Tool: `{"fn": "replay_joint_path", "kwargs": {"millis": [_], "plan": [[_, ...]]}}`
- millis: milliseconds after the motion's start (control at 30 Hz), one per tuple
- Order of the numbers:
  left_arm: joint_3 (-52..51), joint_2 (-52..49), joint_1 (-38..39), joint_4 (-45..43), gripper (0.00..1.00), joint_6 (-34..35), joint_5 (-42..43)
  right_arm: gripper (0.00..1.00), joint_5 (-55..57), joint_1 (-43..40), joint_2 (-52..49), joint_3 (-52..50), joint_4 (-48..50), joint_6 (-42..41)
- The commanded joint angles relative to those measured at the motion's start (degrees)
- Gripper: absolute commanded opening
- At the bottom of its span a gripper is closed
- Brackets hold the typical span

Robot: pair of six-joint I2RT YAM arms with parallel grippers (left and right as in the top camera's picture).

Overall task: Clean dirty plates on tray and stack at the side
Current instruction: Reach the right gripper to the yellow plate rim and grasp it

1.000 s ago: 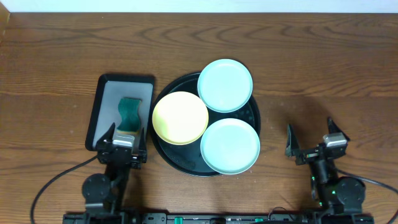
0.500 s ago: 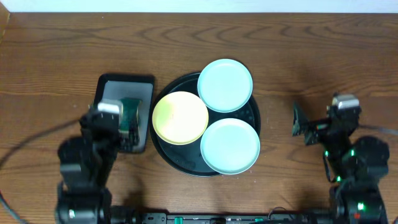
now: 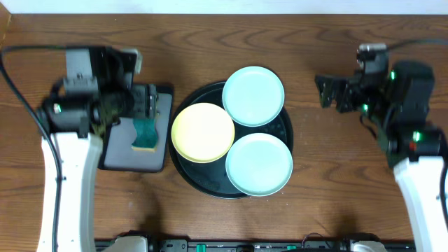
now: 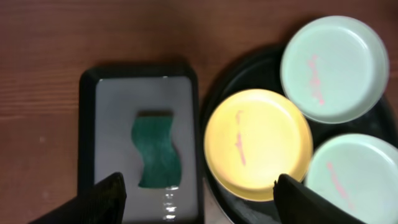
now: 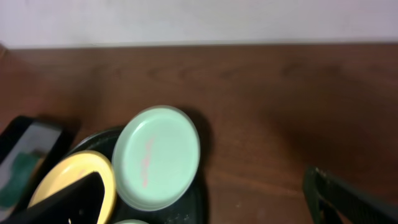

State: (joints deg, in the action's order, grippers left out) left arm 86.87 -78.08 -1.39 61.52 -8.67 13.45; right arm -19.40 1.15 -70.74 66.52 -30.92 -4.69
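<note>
Brown wooden table [image 3: 336, 210], pale wall [image 5: 199, 18] along the far edge. I see the black round tray [image 3: 283, 130] sitting mid-table with all three plates in it, none stacked at the side. The yellow plate [image 3: 203, 132] is on the tray's left side and overhangs its rim toward the rectangular tray [image 3: 115, 157]. The far mint plate [image 3: 253, 96] pokes past the tray's far rim, and the near mint plate [image 3: 259, 164] lies at the near right. All three lie flat and close together; I can't tell whether their rims touch. In my left wrist view each plate has a thin pink streak across its face. The rectangular tray is just left of the round one, grey inside with a black rim, and a wavy green sponge [image 3: 145, 133] lies flat in it. The left gripper [image 3: 149, 103] hangs above the rectangular tray's far right part, jaws spread wide, nothing between them, sponge not touched. The right gripper [image 3: 330, 94] is off to the right of the round tray over bare wood, well apart from the plates, jaws fully apart and empty.
</note>
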Motion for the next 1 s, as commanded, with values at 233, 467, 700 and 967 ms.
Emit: {"fn": "replay_joint_path", "kwargs": {"millis": [233, 467, 700, 967], "plan": [[11.2, -7.1, -0.2, 6.8, 0.77, 2.3, 6.0, 0.99, -6.6, 4.7, -18.5, 20.1, -20.8, 0.0], [11.2, -7.2, -0.2, 6.6, 0.92, 2.4, 6.1, 0.93, -11.1, 5.3, -23.2, 20.0, -17.1, -4.0], [11.2, -7.3, -0.2, 6.6, 0.92, 2.3, 6.0, 0.69, -4.3, 17.2, -30.3, 20.0, -16.4, -11.3], [10.8, -7.8, -0.2, 7.3, 0.92, 10.1, -5.3, 0.59, 7.6, 28.5, -37.0, 20.0, -14.9, -21.0]]}}
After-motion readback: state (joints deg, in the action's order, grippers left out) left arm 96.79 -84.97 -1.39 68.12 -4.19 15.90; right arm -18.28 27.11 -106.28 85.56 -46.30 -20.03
